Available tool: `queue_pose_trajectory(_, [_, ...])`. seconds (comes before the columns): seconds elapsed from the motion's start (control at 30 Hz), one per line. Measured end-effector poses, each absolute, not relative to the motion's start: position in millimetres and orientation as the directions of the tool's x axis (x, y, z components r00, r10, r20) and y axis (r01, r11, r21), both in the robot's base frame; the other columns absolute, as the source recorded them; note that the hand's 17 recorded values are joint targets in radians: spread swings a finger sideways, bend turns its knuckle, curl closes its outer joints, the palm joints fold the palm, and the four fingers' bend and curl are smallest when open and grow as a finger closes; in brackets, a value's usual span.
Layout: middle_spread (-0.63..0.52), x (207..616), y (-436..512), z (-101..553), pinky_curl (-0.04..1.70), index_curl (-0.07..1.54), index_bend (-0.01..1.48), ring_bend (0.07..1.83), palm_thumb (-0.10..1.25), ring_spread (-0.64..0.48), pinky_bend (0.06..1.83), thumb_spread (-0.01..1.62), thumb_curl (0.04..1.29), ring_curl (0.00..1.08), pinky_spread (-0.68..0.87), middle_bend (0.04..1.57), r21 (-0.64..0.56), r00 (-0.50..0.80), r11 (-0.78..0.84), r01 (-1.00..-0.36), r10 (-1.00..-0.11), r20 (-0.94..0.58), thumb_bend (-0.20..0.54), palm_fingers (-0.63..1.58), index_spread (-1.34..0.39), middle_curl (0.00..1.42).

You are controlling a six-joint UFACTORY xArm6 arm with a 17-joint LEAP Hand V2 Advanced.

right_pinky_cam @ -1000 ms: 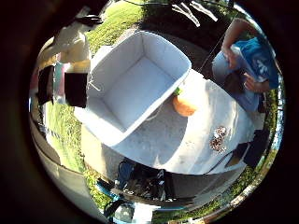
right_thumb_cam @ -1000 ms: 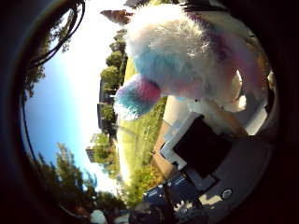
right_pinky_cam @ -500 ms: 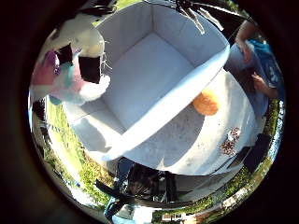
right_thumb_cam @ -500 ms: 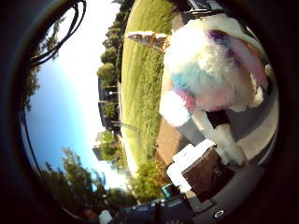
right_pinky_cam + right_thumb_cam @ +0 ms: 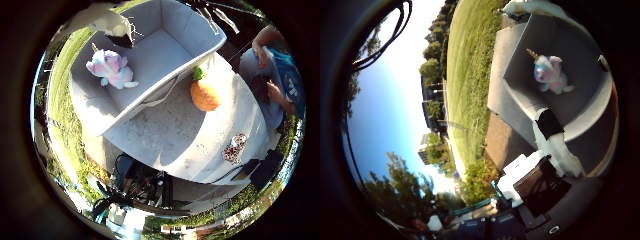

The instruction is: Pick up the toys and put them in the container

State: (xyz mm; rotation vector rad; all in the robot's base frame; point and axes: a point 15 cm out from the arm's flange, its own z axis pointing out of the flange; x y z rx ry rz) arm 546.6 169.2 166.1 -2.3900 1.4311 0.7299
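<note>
One fluffy unicorn toy (image 5: pixel 111 68) is lying inside the grey container (image 5: pixel 190 30), on its floor near one end wall. It is resting loose there, with nothing touching it, so it looks like this toy's turn is done. One orange pineapple toy (image 5: pixel 205 94) is sitting on the table (image 5: pixel 165 140), just beside the container's long wall and outside it. It is waiting there because nobody is picking it up yet. One small speckled toy (image 5: pixel 234 148) is lying on the table too, farther from the container than the pineapple toy is. The hand (image 5: pixel 555 150) is hanging above the container. Its fingers are looking stretched out and loose, and they are holding nothing. So that is one container, one toy inside it, and two toys outside it.
</note>
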Motion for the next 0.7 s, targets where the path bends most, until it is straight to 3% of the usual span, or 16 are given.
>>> queue_pose_trajectory(0.33, [0.08,552,-32,182,0.36,0.2,0.28,0.45,0.72,0.27,0.54,1.12,0.47,0.3,0.45,0.18,0.113,0.297,-0.34,-0.934,-0.911,-0.286,-0.039,0.04,-0.22,0.37])
queue_pose_trajectory(0.47, [0.1,551,-130,147,0.34,0.22,0.21,0.45,0.67,0.28,0.53,1.14,0.44,0.3,0.45,0.16,0.146,0.141,-0.168,-0.975,-0.974,-0.178,-0.037,0.07,-0.17,0.35])
queue_pose_trajectory(0.7, [0.15,544,-212,57,0.34,0.23,0.16,0.47,0.67,0.31,0.59,1.15,0.42,0.31,0.47,0.16,0.163,-0.097,0.073,-0.984,-0.985,-0.141,-0.027,0.11,-0.13,0.33])
